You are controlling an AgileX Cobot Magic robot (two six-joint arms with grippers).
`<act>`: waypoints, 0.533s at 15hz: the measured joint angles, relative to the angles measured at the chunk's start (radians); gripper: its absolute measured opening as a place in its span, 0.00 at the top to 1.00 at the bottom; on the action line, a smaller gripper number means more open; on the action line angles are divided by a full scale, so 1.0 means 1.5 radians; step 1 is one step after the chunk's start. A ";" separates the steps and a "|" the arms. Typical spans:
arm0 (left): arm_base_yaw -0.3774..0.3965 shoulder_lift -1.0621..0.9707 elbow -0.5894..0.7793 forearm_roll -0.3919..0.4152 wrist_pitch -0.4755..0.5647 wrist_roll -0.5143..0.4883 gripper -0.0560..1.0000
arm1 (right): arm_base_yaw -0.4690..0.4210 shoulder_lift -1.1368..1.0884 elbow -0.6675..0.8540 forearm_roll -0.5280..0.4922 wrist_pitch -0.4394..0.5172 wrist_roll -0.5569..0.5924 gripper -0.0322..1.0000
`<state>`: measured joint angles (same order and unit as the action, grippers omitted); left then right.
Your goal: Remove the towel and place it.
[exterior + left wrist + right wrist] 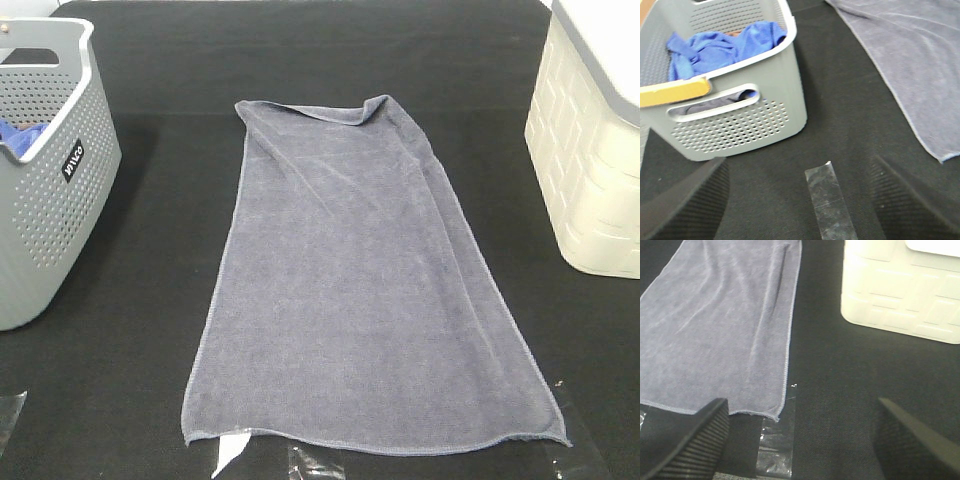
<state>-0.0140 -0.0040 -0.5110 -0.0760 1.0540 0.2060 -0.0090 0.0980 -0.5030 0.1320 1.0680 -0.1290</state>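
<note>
Both grippers [800, 200] [800, 440] spread, empty; towel [365, 285] flat between, untouched

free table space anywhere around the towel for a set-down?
Two bare strips of black table: one between the grey basket and the towel, one between the towel and the white bin. Another band lies beyond the towel's far hem. The near edge is tight, with clear tape patches.

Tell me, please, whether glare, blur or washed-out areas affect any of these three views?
Exterior high: sharp, evenly lit; the towel shows its weave, though the cream bin is pale. Left wrist: slightly soft, the grey basket a little blurred, clear tape catching glare. Right wrist: cream bin overexposed, and the dark pads of the right hand out of focus.
</note>
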 joint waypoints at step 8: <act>0.011 -0.001 0.000 0.001 0.000 0.000 0.25 | -0.001 -0.068 0.001 0.007 0.000 0.000 0.25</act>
<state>0.0020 -0.0050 -0.5110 -0.0750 1.0540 0.2060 -0.0110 -0.0040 -0.5020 0.1430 1.0680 -0.1290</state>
